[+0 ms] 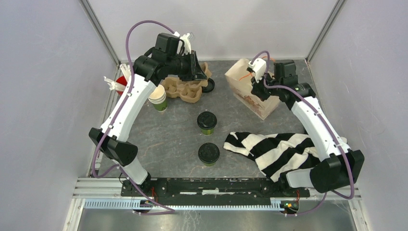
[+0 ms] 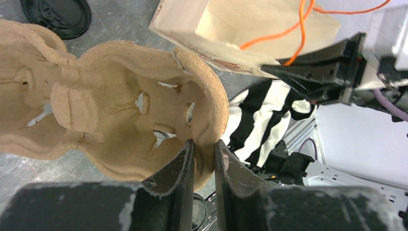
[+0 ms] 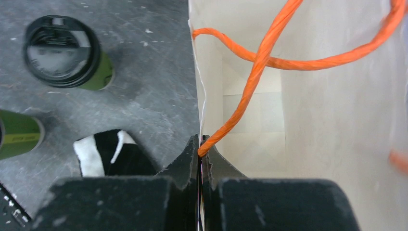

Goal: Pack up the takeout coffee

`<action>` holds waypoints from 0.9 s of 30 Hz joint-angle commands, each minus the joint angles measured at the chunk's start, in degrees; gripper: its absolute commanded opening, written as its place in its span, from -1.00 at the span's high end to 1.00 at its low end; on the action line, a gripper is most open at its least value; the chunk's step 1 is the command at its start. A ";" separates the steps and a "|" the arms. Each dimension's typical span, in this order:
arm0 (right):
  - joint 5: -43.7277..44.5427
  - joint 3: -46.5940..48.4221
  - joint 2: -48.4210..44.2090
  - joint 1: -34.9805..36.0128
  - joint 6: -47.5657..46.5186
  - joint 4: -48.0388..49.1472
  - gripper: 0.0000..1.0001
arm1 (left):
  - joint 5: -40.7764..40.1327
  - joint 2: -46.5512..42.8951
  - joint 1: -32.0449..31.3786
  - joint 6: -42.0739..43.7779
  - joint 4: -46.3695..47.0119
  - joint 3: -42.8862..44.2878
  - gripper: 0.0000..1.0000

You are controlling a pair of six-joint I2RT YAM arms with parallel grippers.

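Observation:
Two green cups with black lids stand in the middle of the table, one farther (image 1: 207,121) and one nearer (image 1: 209,154). Both show in the right wrist view, one upright (image 3: 62,50) and one at the left edge (image 3: 17,132). My left gripper (image 1: 196,72) is at the back, shut on the rim of the brown pulp carrier (image 2: 120,106), far from the cups. My right gripper (image 1: 260,79) is shut on the upper edge of the open paper bag (image 3: 288,96), beside its orange handle (image 3: 269,53).
A black-and-white striped cloth (image 1: 274,147) lies at front right. A stack of lidless green cups (image 1: 158,98) and a red cup with straws (image 1: 120,83) stand at the left. A loose black lid (image 1: 208,85) lies beside the carrier (image 1: 185,90). The bag (image 1: 252,91) stands at back right.

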 commanded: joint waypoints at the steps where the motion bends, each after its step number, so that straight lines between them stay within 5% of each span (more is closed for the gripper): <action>1: -10.27 -2.02 -3.09 0.04 -4.41 2.44 1.00 | -4.94 -4.10 -0.16 3.73 -0.47 1.79 0.96; 7: -8.55 -1.72 -3.17 0.46 -1.69 3.38 0.82 | -5.43 -4.90 -0.16 4.70 -0.05 2.92 0.96; 18: 10.81 3.86 -8.84 0.51 16.75 5.66 -0.46 | -0.84 -3.53 -0.13 1.73 2.79 7.77 0.96; 21: 16.97 7.41 -9.69 0.50 26.12 4.89 -0.68 | 1.40 -4.54 -0.11 1.26 5.52 5.39 0.96; 24: 12.78 9.88 -9.49 0.47 36.90 7.11 -0.93 | 3.18 -6.29 -0.11 0.96 8.98 1.54 0.96; 27: 7.63 9.30 -8.93 0.84 50.66 14.31 -0.89 | 3.20 -7.05 -0.15 1.14 10.40 -0.09 0.96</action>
